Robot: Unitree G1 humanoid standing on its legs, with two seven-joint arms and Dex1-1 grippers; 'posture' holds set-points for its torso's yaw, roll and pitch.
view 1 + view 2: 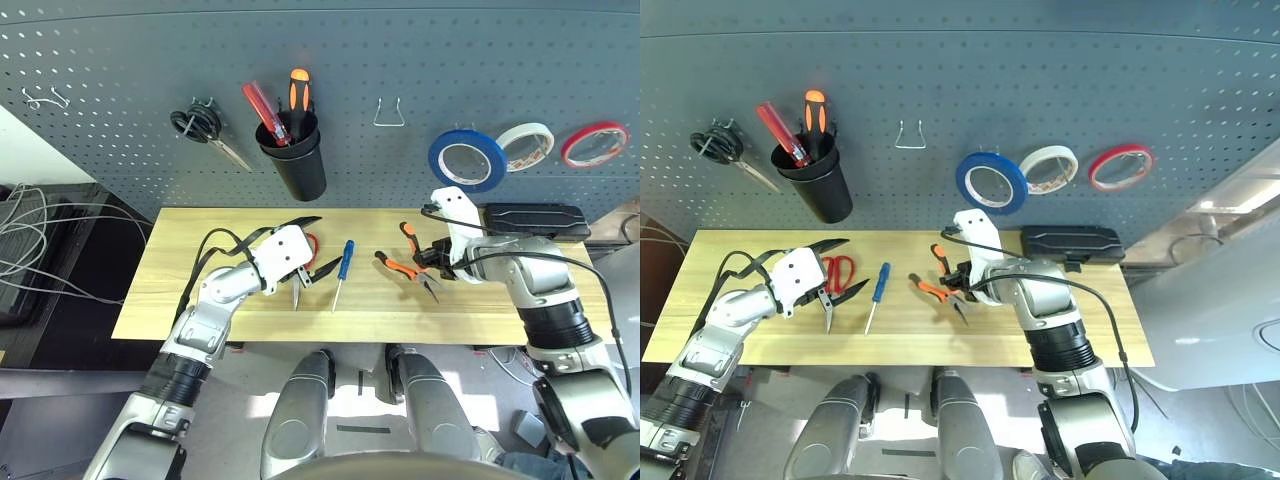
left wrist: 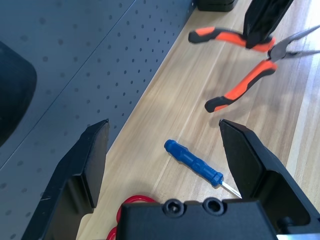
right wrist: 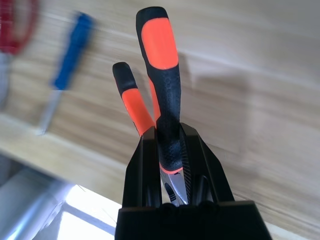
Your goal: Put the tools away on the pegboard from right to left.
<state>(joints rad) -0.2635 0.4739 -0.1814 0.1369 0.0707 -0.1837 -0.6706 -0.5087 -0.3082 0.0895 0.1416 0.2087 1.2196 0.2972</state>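
Between my right gripper's (image 3: 170, 150) closed fingers sits one handle of the orange-and-black pliers (image 1: 412, 266), pinched near the pivot, with the other handle splayed free beside it. My worry is that grip: holding a single handle lets the tool swing or scissor about its joint, and the nose may drag on the wooden table (image 1: 200, 300) as I lift. From the wrist camera I cannot tell whether the metal nose is clear of the fingers or wedged against them, so a slip is possible. Carrying it up to the pegboard (image 1: 400, 60), the loose handle could miss the bare hook (image 1: 388, 112) or knock the blue tape roll (image 1: 467, 160) hanging just beside it. My left gripper (image 1: 304, 276) hangs with fingers spread wide and empty over the red-handled scissors (image 1: 312, 246), with the small blue-handled screwdriver (image 1: 342, 270) lying just beside; a careless sweep there would scatter both.
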